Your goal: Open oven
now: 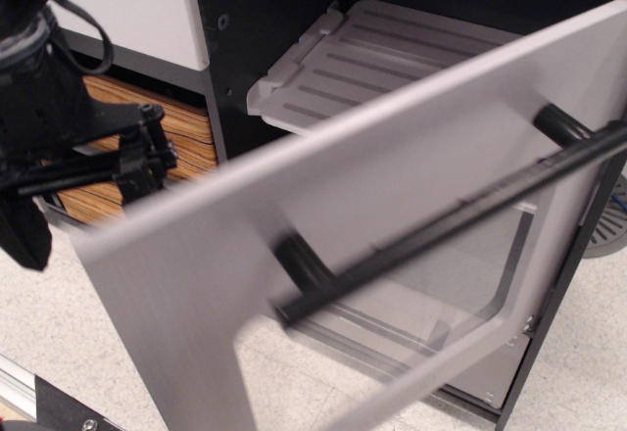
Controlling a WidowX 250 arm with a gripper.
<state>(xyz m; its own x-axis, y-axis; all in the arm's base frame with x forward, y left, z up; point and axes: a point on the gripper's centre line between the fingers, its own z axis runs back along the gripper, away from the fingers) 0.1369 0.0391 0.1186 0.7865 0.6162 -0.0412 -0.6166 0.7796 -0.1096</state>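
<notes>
The oven door (323, 206) is brushed grey and hangs swung far out and down toward me, blurred by motion. Its long black bar handle (451, 220) runs diagonally across it, above the clear window (460, 274). The oven cavity is exposed, with the grey rack (372, 54) visible inside at the top. My black gripper (145, 152) is at the left, just above the door's upper-left edge. Its fingers are dark against the dark arm, so I cannot tell whether they are open or shut, or whether they touch the door.
Orange wood-grain drawers (181, 127) sit behind the gripper at left, under a white panel (127, 10). A shorter grey drawer (495, 377) sits below the oven. A black frame post (558, 294) stands at the right. A black rail (44, 402) lies on the speckled floor at bottom left.
</notes>
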